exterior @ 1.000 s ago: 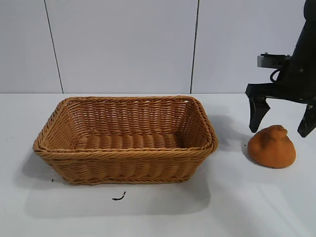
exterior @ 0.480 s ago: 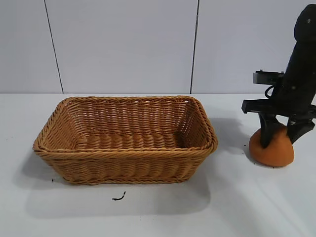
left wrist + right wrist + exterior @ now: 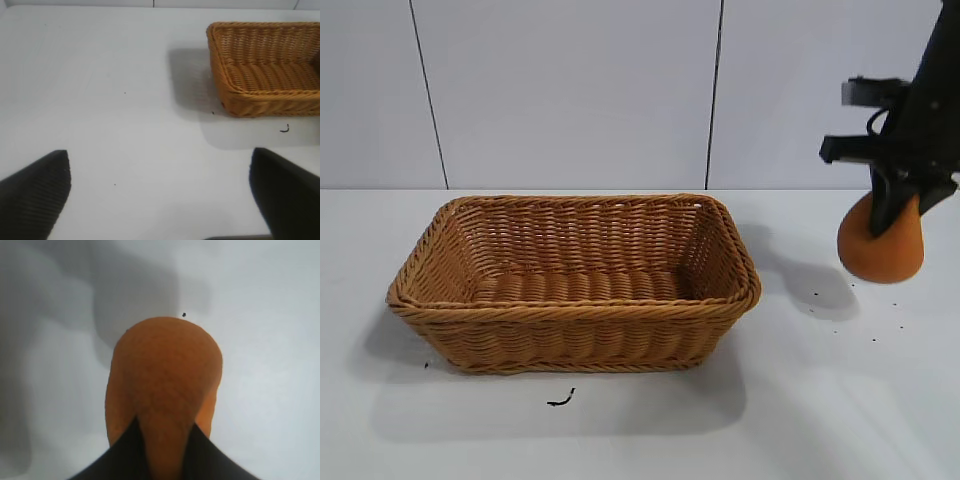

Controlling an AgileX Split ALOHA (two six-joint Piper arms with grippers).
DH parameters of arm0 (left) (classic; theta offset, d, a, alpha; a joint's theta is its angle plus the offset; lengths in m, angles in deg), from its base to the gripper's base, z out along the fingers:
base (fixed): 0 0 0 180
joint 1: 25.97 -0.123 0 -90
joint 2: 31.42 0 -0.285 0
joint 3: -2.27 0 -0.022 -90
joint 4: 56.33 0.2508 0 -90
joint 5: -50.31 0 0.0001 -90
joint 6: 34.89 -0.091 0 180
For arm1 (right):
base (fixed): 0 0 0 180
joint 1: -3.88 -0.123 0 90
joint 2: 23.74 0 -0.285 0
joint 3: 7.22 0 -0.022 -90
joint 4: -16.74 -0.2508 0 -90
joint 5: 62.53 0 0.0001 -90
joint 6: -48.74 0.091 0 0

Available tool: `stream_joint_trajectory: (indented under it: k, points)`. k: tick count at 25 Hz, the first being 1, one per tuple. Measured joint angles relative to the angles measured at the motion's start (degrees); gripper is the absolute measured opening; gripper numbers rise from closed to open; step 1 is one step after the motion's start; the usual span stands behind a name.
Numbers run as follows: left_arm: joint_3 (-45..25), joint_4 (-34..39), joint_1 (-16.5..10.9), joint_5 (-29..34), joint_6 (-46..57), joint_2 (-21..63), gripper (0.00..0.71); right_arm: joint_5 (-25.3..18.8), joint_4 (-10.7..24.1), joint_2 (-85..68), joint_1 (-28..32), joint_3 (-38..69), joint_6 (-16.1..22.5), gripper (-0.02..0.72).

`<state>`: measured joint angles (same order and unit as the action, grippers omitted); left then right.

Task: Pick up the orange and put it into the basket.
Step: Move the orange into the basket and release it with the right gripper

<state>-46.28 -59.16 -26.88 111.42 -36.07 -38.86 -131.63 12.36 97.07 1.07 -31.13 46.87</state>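
The orange (image 3: 880, 250) hangs in the air at the far right, clear of the table, its shadow below it. My right gripper (image 3: 898, 212) is shut on the orange's knobby top; in the right wrist view the orange (image 3: 165, 375) fills the space between the two black fingers (image 3: 125, 455). The tan wicker basket (image 3: 575, 310) stands empty on the white table, left of the orange; its end also shows in the left wrist view (image 3: 265, 100). My left gripper (image 3: 160, 195) is open and empty over bare table, away from the basket.
A small black scrap (image 3: 560, 400) lies in front of the basket. Tiny dark specks (image 3: 815, 297) dot the table under the orange. A grey panelled wall stands behind the table.
My right gripper came down over the orange, closed on its top, and has lifted it off the table. The basket has not moved.
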Motion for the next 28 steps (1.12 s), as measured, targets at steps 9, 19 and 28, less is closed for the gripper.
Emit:
stream_joint_trajectory:
  k: [9,19,28]
  points:
    - [0.0,0.0,0.0,0.0,0.0,0.0,0.696,-0.58,-0.42,-0.26,-14.91,-6.6,0.37,0.043]
    - [0.0,0.0,0.0,0.0,0.0,0.0,0.696,1.5,-0.42,0.24,-28.01,-6.66,2.81,0.043]
    - [0.0,0.0,0.0,0.0,0.0,0.0,0.696,6.57,-0.47,8.32,-30.37,-6.66,3.21,0.043]
